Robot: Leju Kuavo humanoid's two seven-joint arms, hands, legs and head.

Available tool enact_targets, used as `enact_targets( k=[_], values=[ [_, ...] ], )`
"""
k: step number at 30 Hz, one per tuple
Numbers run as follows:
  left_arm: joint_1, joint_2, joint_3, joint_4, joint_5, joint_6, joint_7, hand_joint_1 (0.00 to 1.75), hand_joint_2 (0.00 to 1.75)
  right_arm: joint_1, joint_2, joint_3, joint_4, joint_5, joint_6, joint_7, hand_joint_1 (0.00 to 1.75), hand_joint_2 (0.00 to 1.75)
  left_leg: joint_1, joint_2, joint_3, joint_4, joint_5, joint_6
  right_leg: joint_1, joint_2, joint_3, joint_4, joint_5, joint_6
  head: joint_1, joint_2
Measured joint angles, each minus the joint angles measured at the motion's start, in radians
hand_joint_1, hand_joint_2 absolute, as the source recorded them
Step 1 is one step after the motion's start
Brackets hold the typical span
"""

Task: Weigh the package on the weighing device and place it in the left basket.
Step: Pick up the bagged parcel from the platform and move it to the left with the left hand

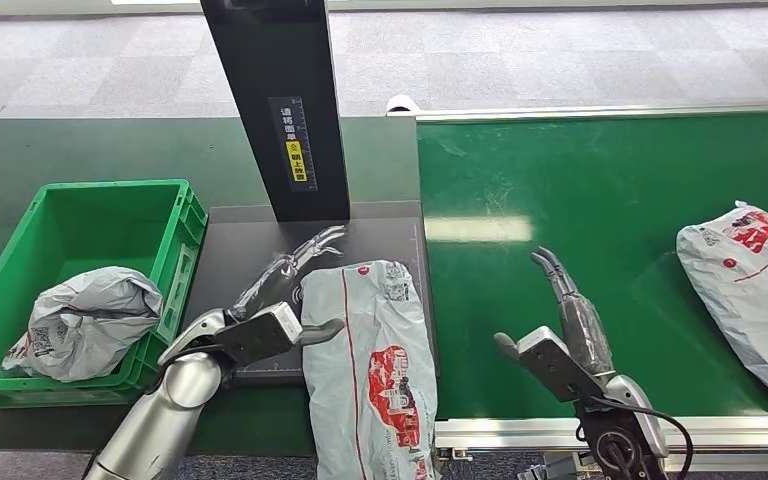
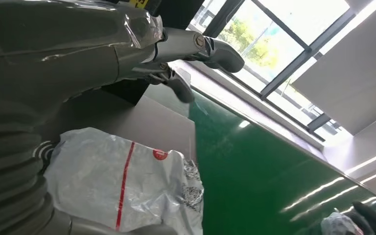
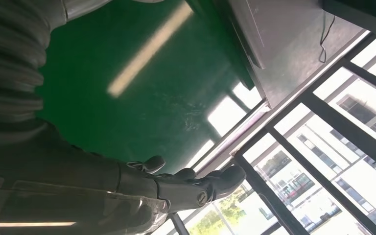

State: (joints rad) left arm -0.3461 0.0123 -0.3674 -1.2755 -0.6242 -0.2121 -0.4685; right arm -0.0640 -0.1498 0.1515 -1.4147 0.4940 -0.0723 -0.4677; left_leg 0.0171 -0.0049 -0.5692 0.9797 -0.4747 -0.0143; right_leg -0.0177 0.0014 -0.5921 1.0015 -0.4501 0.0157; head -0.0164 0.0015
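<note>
1. Head view: the package (image 1: 372,370) lies on the dark scale plate (image 1: 250,235), at 3 o'clock of the left hand (image 1: 270,300).
2. Its fingers are spread, holding nothing.
3. The right hand (image 1: 560,320) hovers empty, fingers apart, over the green belt (image 1: 580,200).

The package (image 1: 372,370) on the scale (image 1: 250,250) is crinkled, glossy grey plastic film with red print. The scale's plate looks matt dark, its column (image 1: 278,100) smooth black. The belt (image 1: 580,200) is glossy green, edged in bright metal. The basket (image 1: 175,225) is hard green plastic. Both arms look brushed silver metal.
</note>
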Motion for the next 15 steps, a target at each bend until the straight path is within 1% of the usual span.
enact_targets(
  k=[9, 13, 15],
  values=[
    [0.003, 0.023, -0.007, 0.008, -0.029, -0.004, -0.004, 0.0, 1.75, 0.009, -0.003, -0.007, -0.009, 0.0, 0.003, 0.0, 0.0, 1.75, 0.0, 0.0, 0.0, 0.0, 0.0, 0.0, 0.0, 0.0, 0.0, 0.0, 0.0, 0.0, 0.0, 0.0],
    [0.01, 0.046, -0.031, 0.012, -0.128, -0.018, 0.004, 0.0, 1.75, 0.009, -0.004, -0.008, -0.009, 0.003, 0.015, 0.0, 0.0, 1.75, 0.0, 0.0, 0.0, 0.0, 0.0, 0.0, 0.0, 0.0, 0.0, 0.0, 0.0, 0.0, 0.0, 0.0],
    [0.012, 0.058, -0.044, 0.023, -0.181, -0.018, 0.026, 0.0, 1.75, 0.001, -0.004, -0.007, -0.007, 0.004, 0.023, 0.0, 0.0, 1.75, 0.0, 0.0, 0.0, 0.0, 0.0, 0.0, 0.0, 0.0, 0.0, 0.0, 0.0, 0.0, 0.0, 0.0]
  ],
)
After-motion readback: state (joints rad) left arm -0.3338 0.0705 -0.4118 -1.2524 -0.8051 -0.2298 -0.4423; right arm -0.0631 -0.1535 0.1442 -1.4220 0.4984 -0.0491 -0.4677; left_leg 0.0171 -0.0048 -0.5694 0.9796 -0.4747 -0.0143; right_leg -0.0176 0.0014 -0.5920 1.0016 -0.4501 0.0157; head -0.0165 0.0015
